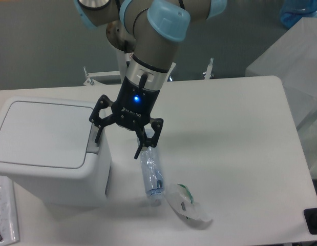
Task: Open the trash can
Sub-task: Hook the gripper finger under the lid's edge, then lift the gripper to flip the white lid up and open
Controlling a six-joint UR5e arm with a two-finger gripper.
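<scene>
The white trash can stands at the left of the table with its flat lid down. Its grey push tab sits on the right edge of the lid. My gripper hangs open just right of that edge, pointing down. Its left finger is over the grey tab; I cannot tell if it touches. Its right finger hangs above the table beside the bin. Nothing is held between the fingers.
A clear plastic bottle lies on the table just below and right of the gripper. A clear cup-like piece lies near the front edge. A plastic packet shows at the lower left corner.
</scene>
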